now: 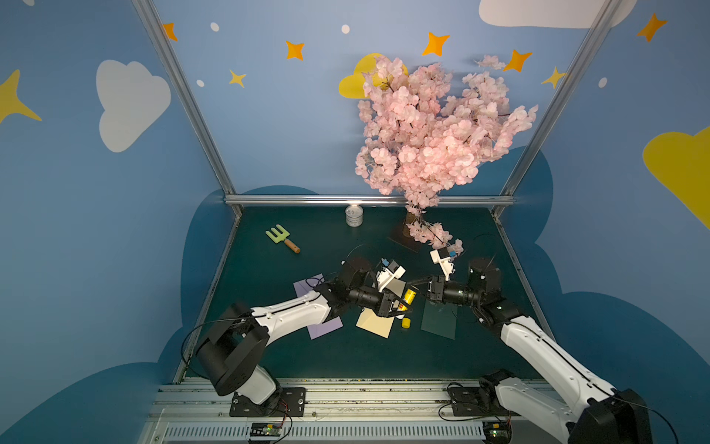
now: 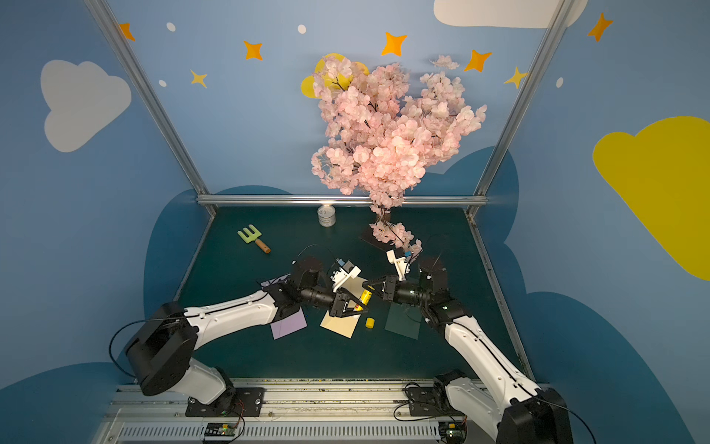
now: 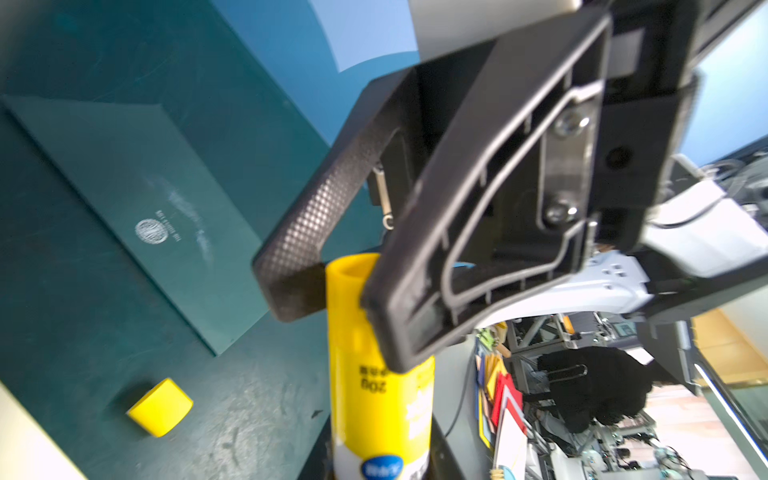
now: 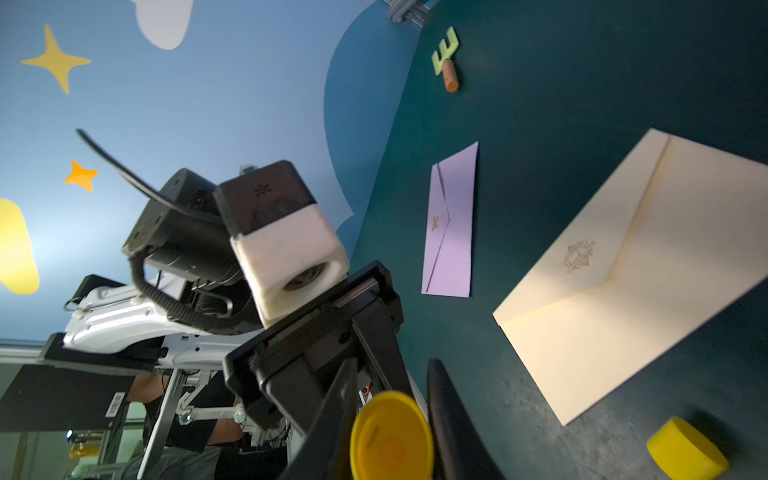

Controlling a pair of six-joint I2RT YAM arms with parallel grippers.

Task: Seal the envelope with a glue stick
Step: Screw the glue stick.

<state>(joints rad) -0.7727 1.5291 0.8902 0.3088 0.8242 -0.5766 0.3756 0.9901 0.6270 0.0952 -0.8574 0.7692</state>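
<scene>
We are looking at a two-armed hold above the middle of the worktop (image 1: 345,357). The glue stick (image 1: 410,296) is hanging clear of the surface, over the right-hand edge of the cream envelope (image 1: 374,325), and is gripped at both ends. The left gripper (image 1: 402,306) is pinching the labelled end, its jaws drawn part-way in around the barrel. The right gripper (image 3: 345,303) is clamping the plain yellow end, its jaws drawn in until the textured pads are pressing on either side, as the left wrist view is showing. The stick's long axis is running straight from one set of jaws to the other, slanting from the left gripper toward the far right corner of the worktop. The two grippers are therefore facing each other along it, and the right wrist view is showing its round end head-on between that arm's own fingers. Neither arm is the nearer, since both are touching it. The cap (image 1: 406,323) is lying off on the worktop, between the cream envelope and a dark green envelope (image 1: 440,319), toward the near edge from the stick. We are judging that the coming move turns on this shared axis, whether a twist or a handover. Which end is carrying the glue, we cannot tell.
</scene>
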